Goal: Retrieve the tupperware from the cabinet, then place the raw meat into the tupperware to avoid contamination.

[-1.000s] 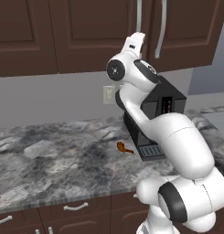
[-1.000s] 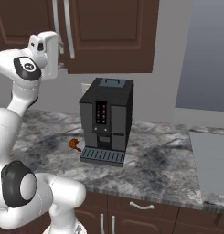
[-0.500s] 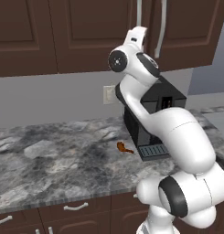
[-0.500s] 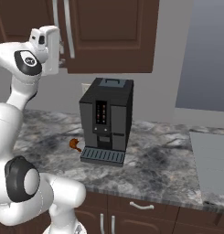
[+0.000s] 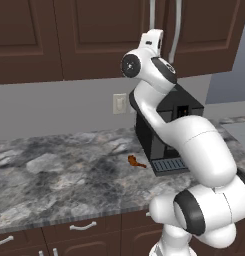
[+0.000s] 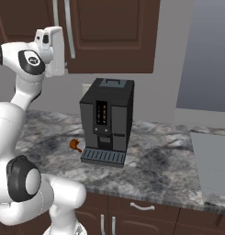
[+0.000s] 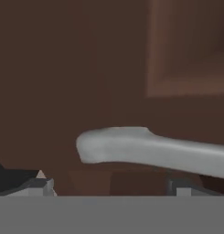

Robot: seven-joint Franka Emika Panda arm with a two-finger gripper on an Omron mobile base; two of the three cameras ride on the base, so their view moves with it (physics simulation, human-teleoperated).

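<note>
Dark fingertips [image 7: 38, 183] apart at the bottom corners of the hand view, clamped on nothing. Between and just beyond them, the silver bar handle [image 7: 150, 148] of the dark brown panelled wooden wall cabinet [image 7: 86, 68], long axis running across the frame and cut off at the right edge; touching or merely close, cannot tell. In the left base view, white two-finger gripper [image 5: 155, 41] raised at upper centre against the same handle [image 5: 152, 20], doors shut. Grey tupperware presumably hidden behind them. Tiny orange-brown drumstick of raw meat [image 5: 136, 161] on the grey marbled counter [image 5: 54, 175], centre frame, just beside the tall black coffee machine [image 6: 107, 120].
</note>
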